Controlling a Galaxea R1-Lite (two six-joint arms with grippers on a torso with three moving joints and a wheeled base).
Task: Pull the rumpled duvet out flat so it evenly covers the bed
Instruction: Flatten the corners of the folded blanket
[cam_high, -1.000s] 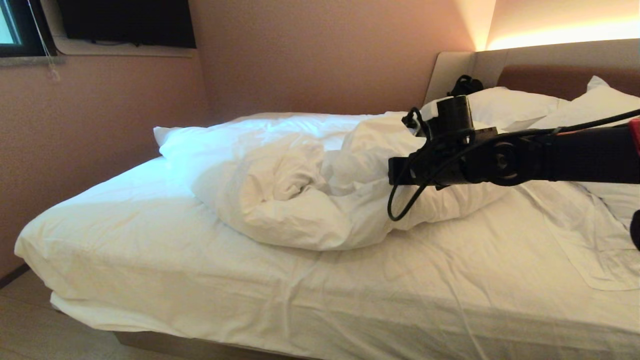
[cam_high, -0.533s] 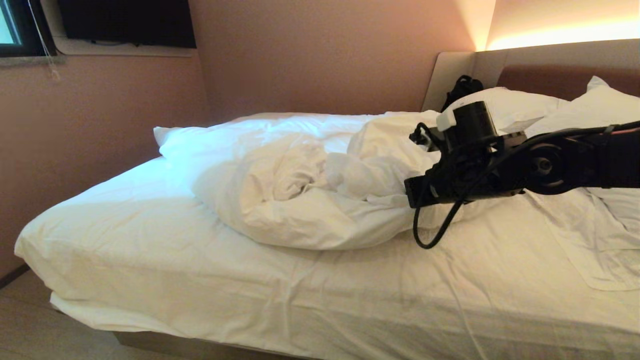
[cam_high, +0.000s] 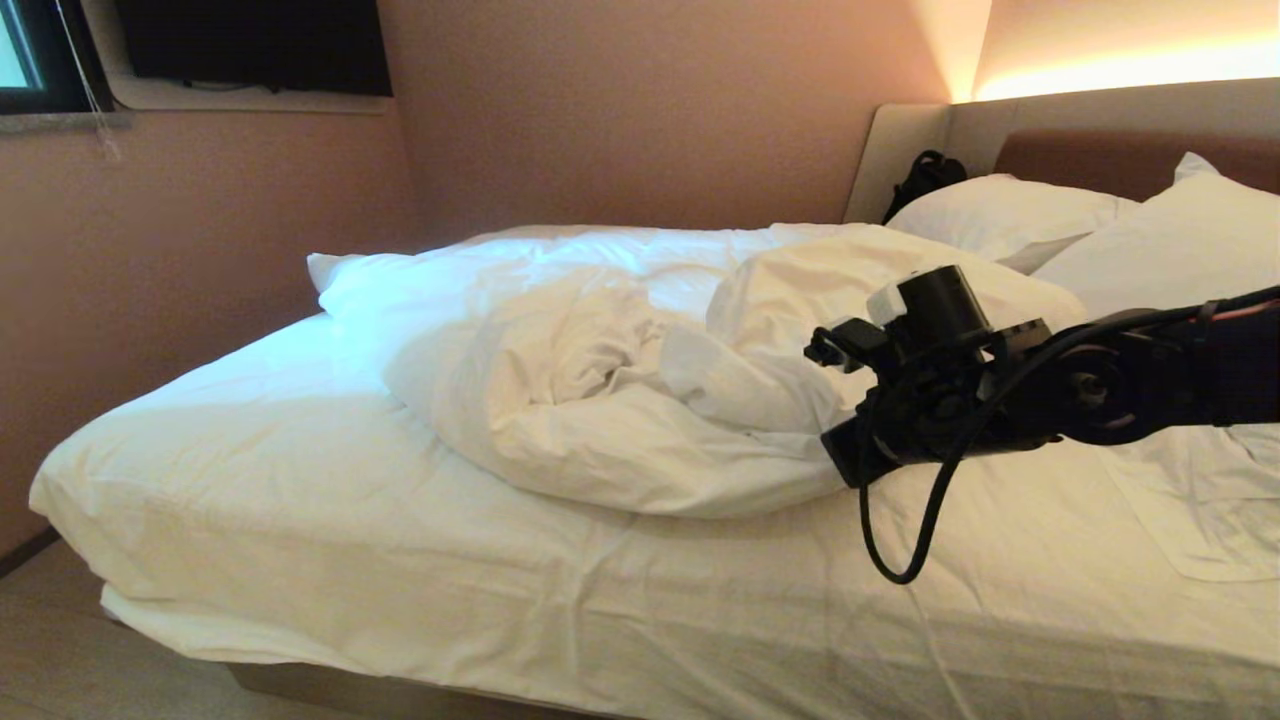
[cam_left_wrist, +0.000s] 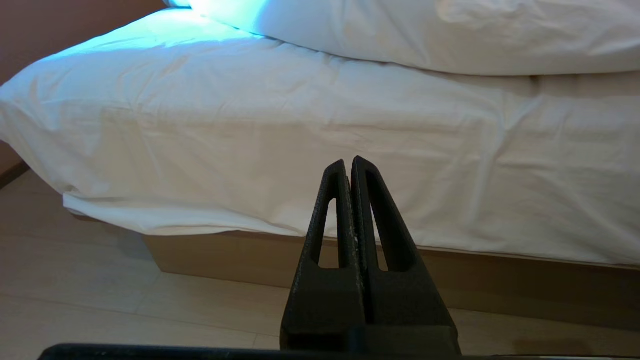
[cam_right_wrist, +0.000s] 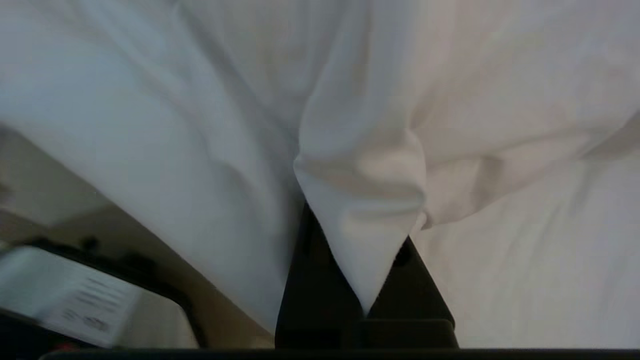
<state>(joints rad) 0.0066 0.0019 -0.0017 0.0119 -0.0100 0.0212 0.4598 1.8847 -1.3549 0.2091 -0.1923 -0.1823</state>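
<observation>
While the left gripper (cam_left_wrist: 348, 167) is hanging parked below the bed's near edge with its jaws pressed together on nothing, the right gripper (cam_high: 848, 458) is working over the middle of the bed (cam_high: 300, 520), its jaws clamped on a pinched fold of the duvet (cam_high: 620, 400). The duvet is lying bunched in a heap across the bed's middle and far side, its long axis running from the far foot corner toward the pillows (cam_high: 1010, 215) at the headboard (cam_high: 1120, 150), so most of its bulk is sitting beyond and footward of the jaws, and the bare sheet toward the near edge is waiting uncovered. I judge that the coming pull needs to be drawing the held fold toward that near edge, and the right arm is plainly the nearer one. The head view is showing the whole heap but hiding the jaws behind the wrist; the right wrist view is showing the cloth pinched between them.
</observation>
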